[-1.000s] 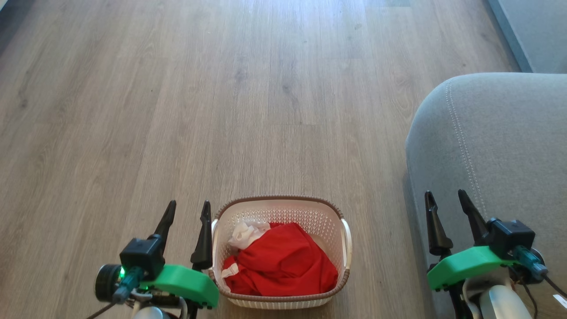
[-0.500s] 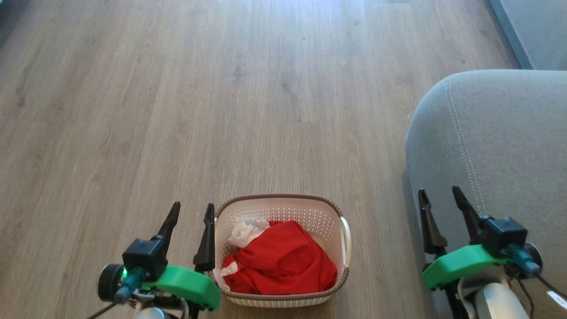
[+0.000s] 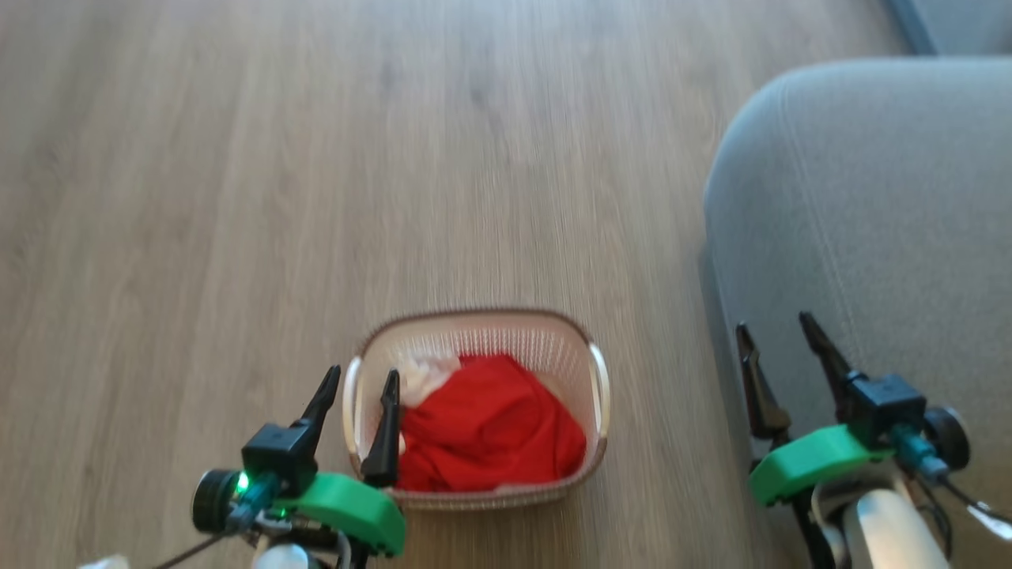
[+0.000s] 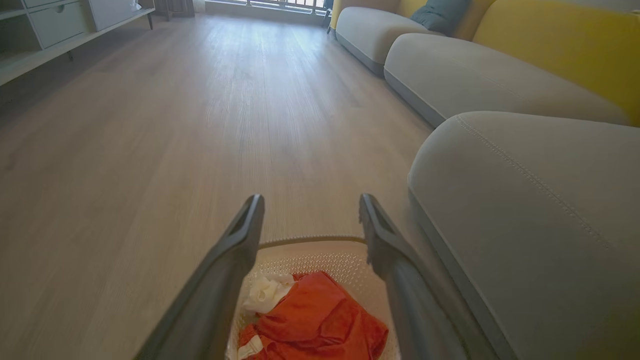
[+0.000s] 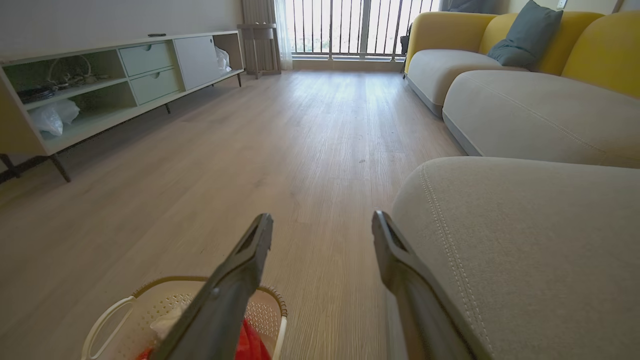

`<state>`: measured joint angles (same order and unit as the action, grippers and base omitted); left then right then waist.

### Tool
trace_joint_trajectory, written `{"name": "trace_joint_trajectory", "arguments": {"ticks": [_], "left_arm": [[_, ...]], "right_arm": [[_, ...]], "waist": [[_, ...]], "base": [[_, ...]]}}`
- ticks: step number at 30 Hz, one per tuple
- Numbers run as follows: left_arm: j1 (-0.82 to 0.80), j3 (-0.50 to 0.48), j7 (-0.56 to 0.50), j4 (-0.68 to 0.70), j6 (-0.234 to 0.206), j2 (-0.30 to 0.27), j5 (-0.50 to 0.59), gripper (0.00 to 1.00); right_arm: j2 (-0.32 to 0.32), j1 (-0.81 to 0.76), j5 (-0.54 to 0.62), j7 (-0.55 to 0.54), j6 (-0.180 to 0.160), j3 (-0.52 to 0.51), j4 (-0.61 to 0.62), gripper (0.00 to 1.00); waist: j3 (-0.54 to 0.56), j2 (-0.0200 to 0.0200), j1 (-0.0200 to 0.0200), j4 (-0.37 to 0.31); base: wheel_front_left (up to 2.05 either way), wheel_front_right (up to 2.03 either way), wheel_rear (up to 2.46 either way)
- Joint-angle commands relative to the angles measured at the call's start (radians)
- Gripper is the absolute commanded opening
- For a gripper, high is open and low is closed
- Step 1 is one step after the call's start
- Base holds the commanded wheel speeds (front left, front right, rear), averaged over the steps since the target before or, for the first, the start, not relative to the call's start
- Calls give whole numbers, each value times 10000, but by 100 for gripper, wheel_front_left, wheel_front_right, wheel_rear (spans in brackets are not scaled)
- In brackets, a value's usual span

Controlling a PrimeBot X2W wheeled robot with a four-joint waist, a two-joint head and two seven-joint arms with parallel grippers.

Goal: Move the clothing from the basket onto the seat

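The cream basket [image 3: 573,348] stands on the wood floor with the red clothing [image 3: 490,431] heaped inside, a white band at its far left. My left gripper [image 3: 361,375] is open, its fingers either side of the basket's left rim. In the left wrist view that gripper [image 4: 310,200] hangs over the clothing [image 4: 315,320] and the basket [image 4: 310,241]. My right gripper [image 3: 773,324] is open and empty above the front edge of the grey seat [image 3: 870,197]. Its wrist view shows the gripper [image 5: 322,217] between the basket [image 5: 150,300] and the seat [image 5: 525,240].
Bare wood floor [image 3: 316,158] stretches ahead and to the left. Further grey sofa cushions [image 5: 525,110] with yellow backs [image 5: 600,50] line the right side. A low cabinet [image 5: 125,80] with drawers runs along the left wall. A railed window [image 5: 360,25] closes the far end.
The head camera has moved and the picture is blurred. My left gripper has shifted right towards the basket, and its right finger now stands over the basket's inside. Both grippers stay open.
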<state>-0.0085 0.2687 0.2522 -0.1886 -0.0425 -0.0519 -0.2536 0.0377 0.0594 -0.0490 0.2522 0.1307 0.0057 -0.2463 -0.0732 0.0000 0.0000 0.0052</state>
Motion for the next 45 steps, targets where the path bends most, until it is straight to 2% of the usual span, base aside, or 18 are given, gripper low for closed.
{"name": "trace_joint_trajectory", "arguments": {"ticks": [1,10,11,13,18,25,30,38,45], "left_arm": [[-766,-200,95,116,49,16,128,100],[-2704,131,95,-1772,452,16,1051,100],[-2704,131,95,-1772,452,16,1051,100],[-3452,180,95,-2351,641,16,1399,100],[-4588,237,95,-3443,920,16,1826,100],[-6230,1004,95,-5351,1077,-253,2865,100],[-7516,1670,95,-7051,1168,-280,3290,100],[-9149,2391,95,-8479,1241,-351,3632,100],[-10069,2795,95,-9918,1100,-344,3801,100]], "right_arm": [[125,667,88,95,0,113,453,100],[125,1408,217,95,0,-58,1359,100],[125,1408,217,95,0,-58,1359,100],[125,1570,138,95,0,-197,1696,100],[125,1756,163,95,0,-351,2271,100],[125,1878,364,95,0,-522,3020,100],[125,1934,499,95,0,-453,3178,100],[125,1934,178,95,0,-224,3263,100],[125,1811,-109,95,0,98,3119,100]], "waist": [[-981,0,0,-249],[-3625,0,0,-530],[-3625,0,0,-530],[-4492,0,0,-573],[-5803,0,0,-679],[-7390,0,0,-788],[-8190,0,0,-839],[-9043,0,0,-1107],[-9252,0,0,-1375]], "base": [[0,0,0],[0,0,0],[0,0,0],[0,0,0],[0,0,0],[0,0,0],[0,0,0],[0,0,0],[0,0,0]]}}
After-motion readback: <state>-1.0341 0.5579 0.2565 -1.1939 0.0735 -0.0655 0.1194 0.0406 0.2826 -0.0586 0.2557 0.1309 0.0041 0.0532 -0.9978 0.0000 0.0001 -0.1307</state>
